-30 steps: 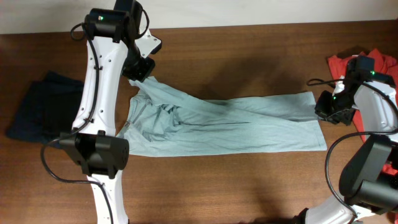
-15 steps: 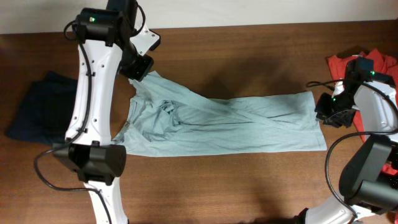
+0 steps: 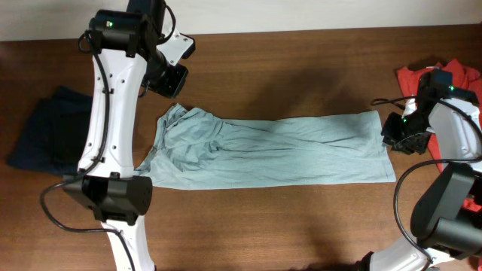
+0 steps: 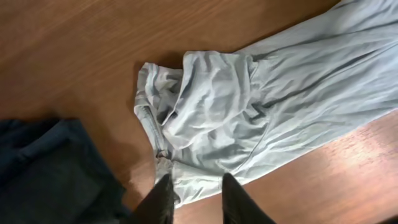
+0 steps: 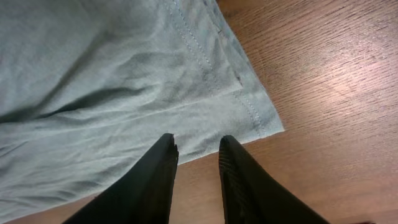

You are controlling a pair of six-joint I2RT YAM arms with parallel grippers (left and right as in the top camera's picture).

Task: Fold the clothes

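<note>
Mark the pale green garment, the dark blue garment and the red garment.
pale green garment (image 3: 301, 150): overhead view, middle of its spread length.
dark blue garment (image 3: 45, 132): overhead view, centre of the pile at the table's left end.
red garment (image 3: 410, 79): overhead view, its exposed left part.

The overhead camera looks straight down on the whole table (image 3: 301, 226). The left wrist camera views the pale garment's (image 4: 217, 106) bunched end from high up; the right wrist camera views its far corner closely.

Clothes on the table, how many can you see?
3: a pale green one spread in the middle, a dark blue one at the left, a red one at the right, partly hidden.
</note>
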